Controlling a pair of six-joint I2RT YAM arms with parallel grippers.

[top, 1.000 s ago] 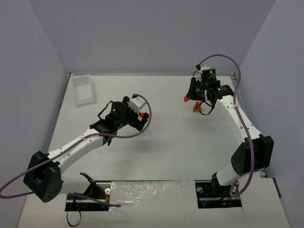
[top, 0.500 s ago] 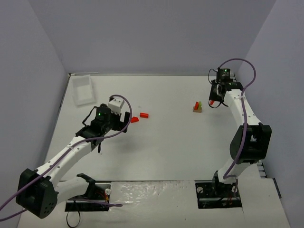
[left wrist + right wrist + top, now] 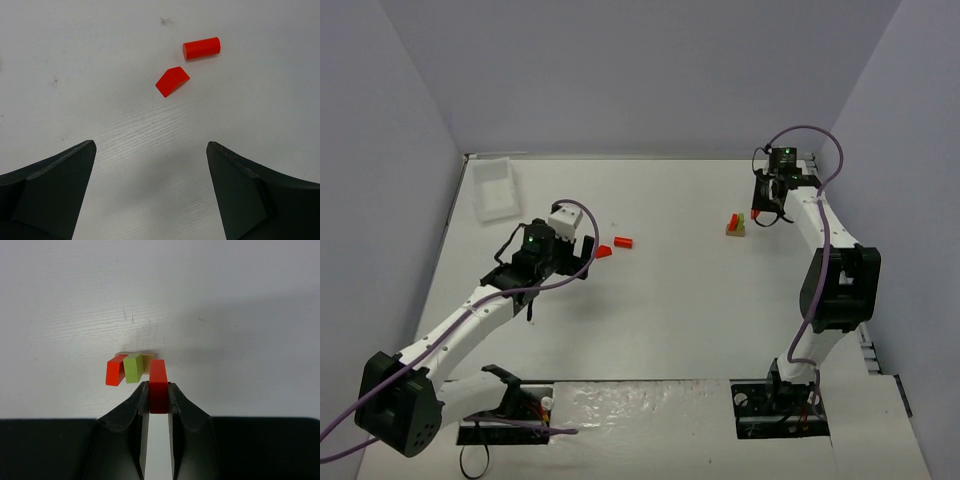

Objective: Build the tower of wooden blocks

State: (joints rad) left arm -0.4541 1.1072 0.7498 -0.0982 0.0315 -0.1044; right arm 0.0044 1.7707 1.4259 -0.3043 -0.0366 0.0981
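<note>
Right gripper (image 3: 158,387) pinches red block (image 3: 159,374), seemingly airborne (left gripper (image 3: 150,146) gapes).

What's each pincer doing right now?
Left pincer: open, holding nothing.
Right pincer: shut on a red block.

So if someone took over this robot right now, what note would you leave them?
Left hand: open, empty, above a loose red cylinder and red wedge.
Right hand: shut on a red block, close to the tan base.
Done: a red piece and a green piece sit on that base.
Left: place the held block, then probably the cylinder and wedge.
</note>
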